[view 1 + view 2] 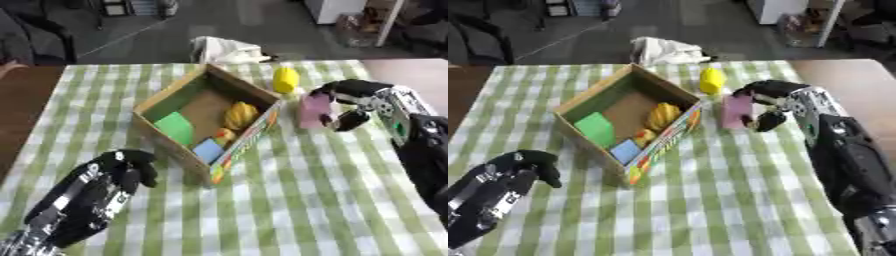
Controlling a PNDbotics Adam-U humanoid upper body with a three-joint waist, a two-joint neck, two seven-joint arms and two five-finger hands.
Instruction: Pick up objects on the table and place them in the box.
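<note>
A table (289, 210) covered with a green and white checked cloth carries an open cardboard box (168, 97), set at an angle near the middle. Just beyond the box's far right corner a yellow rounded object (285, 79) stands on the cloth, and a pink block (312, 111) is beside the box's right side, near the yellow one. A white crumpled cloth (665, 50) shows at the table's far edge.

Both arms are showing black shells; the right robot hand (350, 102) is wearing silver joints, the left robot hand (122, 170) white markings.
</note>
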